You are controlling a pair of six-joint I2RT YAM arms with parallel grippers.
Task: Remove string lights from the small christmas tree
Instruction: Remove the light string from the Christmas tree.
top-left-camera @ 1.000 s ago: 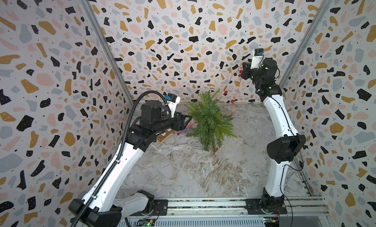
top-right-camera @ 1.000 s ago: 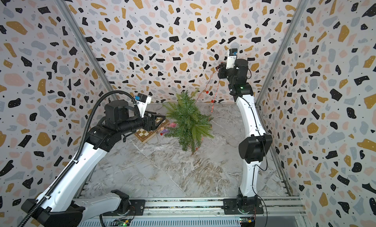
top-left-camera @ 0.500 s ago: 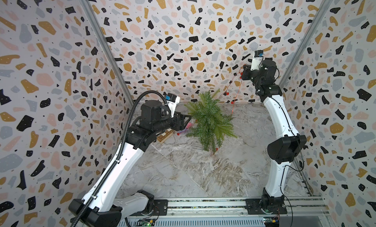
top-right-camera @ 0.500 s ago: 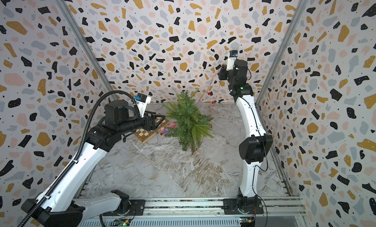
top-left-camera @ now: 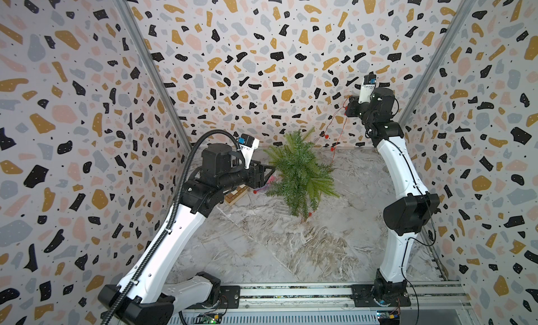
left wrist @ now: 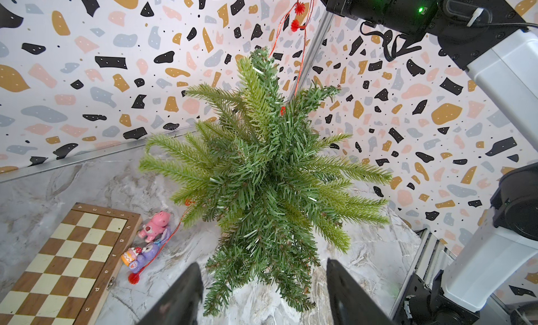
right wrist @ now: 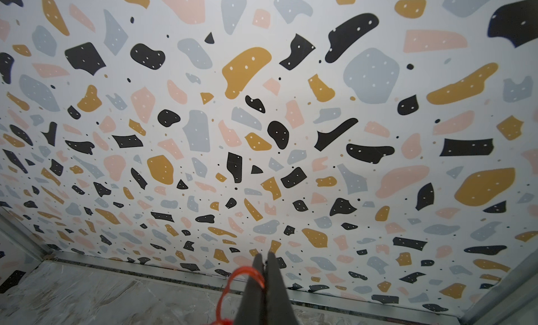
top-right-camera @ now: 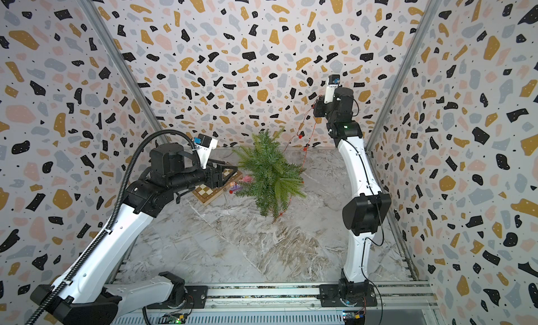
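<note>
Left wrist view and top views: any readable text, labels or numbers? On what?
"c d e f g": chessboard rim, one side, small, rotated.
"4 3 2": adjoining rim, same board, small.
Print on the left wrist camera housing: too blurred to read.
Nothing else legible.

Only readable marks are the coordinates on the chessboard (left wrist: 72,259) border, seen in the left wrist view. Letters c, d, e, f, g run along one edge, digits 4, 3, 2 along the adjoining edge. Print on the left wrist camera mount (top-left-camera: 248,148) is too small to read.
</note>
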